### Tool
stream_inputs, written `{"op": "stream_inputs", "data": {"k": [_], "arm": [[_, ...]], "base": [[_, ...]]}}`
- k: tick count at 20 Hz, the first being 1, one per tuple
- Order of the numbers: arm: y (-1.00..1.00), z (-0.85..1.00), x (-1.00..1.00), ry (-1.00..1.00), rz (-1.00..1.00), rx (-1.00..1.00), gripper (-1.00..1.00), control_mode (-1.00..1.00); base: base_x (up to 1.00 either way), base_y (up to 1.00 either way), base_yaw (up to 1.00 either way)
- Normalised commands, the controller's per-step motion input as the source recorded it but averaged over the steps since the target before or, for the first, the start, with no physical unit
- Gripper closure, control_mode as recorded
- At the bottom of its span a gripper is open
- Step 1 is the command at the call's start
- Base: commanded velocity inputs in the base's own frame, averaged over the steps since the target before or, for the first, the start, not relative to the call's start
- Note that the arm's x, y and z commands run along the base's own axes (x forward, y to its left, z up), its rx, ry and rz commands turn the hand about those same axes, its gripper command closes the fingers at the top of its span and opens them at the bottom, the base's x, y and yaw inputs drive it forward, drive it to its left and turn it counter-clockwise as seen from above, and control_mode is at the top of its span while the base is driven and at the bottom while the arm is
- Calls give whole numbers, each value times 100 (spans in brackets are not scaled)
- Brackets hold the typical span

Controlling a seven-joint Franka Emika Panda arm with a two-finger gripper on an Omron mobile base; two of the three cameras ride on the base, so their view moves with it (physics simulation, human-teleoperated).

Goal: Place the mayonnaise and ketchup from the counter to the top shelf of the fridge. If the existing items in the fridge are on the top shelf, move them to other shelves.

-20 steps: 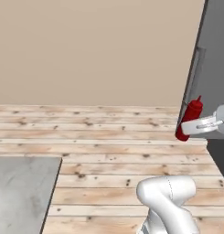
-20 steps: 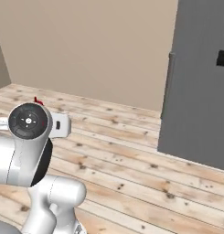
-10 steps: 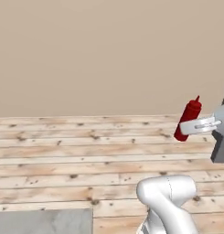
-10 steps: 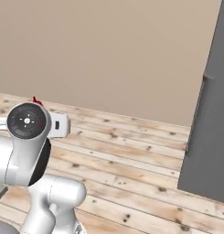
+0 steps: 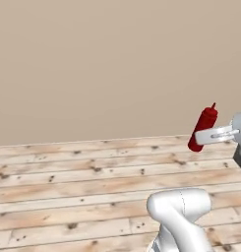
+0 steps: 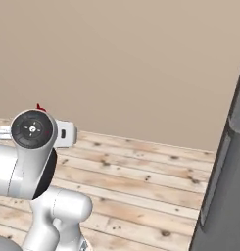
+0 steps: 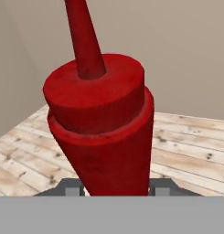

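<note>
Ketchup (image 5: 202, 129): slim, all-red, pointed nozzle

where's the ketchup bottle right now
The ketchup is clamped in the end effector, held above the wooden floor at the right of the left base view.

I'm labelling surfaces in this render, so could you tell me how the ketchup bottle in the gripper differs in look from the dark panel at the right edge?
The ketchup is bright red, slim and tapered to a pointed nozzle; the dark panel is grey, flat and straight-edged. The ketchup is held tilted above the wooden floor in the gripper; the panel runs down toward that floor. The ketchup looks small, the panel tall. Both look smooth.
</note>
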Motion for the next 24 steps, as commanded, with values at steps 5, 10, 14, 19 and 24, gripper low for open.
{"op": "stream_inputs", "data": {"k": [5, 10, 14, 19, 24], "arm": [[0, 0, 0, 0, 0, 0, 100, 100], [0, 0, 0, 0, 0, 0, 100, 100], [0, 0, 0, 0, 0, 0, 100, 100], [0, 0, 0, 0, 0, 0, 100, 100], [0, 0, 0, 0, 0, 0, 100, 100]], "base": [[100, 45, -18], [100, 57, -21], [98, 74, -59], [78, 79, -74], [64, 70, -78]]}}
